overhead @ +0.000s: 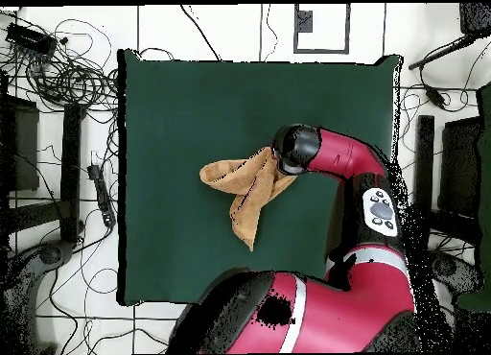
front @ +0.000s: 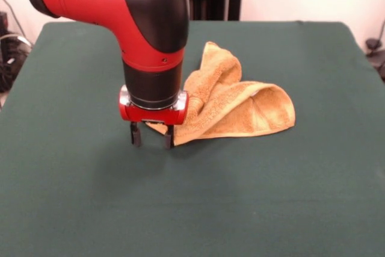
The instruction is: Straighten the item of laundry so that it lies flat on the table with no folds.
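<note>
The golden-orange towel [front: 240, 106] lies bunched and folded over itself on the dark green table [front: 252, 197], right of centre in the front view. One part rises in a hump toward the far side, and a folded flap lies to the right. My gripper [front: 153, 136] hangs straight down at the towel's left corner, fingertips close to the cloth. Its fingers [front: 136, 135] stand apart, and the towel's corner shows between and behind them. In the overhead view the towel [overhead: 247, 183] is a folded, forked shape. The arm's wrist [overhead: 295, 150] covers its right end and hides the gripper.
The table's edges [overhead: 123, 178] are far from the towel on every side. Cables and stands [overhead: 58, 73] lie on the floor around the table. The robot's base [overhead: 316, 313] fills the bottom of the overhead view.
</note>
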Tool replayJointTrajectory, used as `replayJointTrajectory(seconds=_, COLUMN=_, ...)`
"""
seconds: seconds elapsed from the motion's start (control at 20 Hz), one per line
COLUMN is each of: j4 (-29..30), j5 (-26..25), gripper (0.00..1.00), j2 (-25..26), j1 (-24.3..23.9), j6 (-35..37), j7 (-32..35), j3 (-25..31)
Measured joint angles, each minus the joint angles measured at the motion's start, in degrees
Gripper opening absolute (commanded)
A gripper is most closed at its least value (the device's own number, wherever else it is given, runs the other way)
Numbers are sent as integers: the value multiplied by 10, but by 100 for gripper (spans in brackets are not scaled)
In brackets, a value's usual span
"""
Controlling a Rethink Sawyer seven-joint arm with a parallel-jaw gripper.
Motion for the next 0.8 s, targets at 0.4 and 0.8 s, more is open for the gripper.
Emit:
replayJointTrajectory(seconds=0.4, j4=-2, j5=0, gripper=100, j2=0, j1=5, j6=0, j7=0, j3=0)
replayJointTrajectory(seconds=0.8, j4=18, j5=0, gripper=100, j2=-16, j1=2, j6=0, j7=0, j3=0)
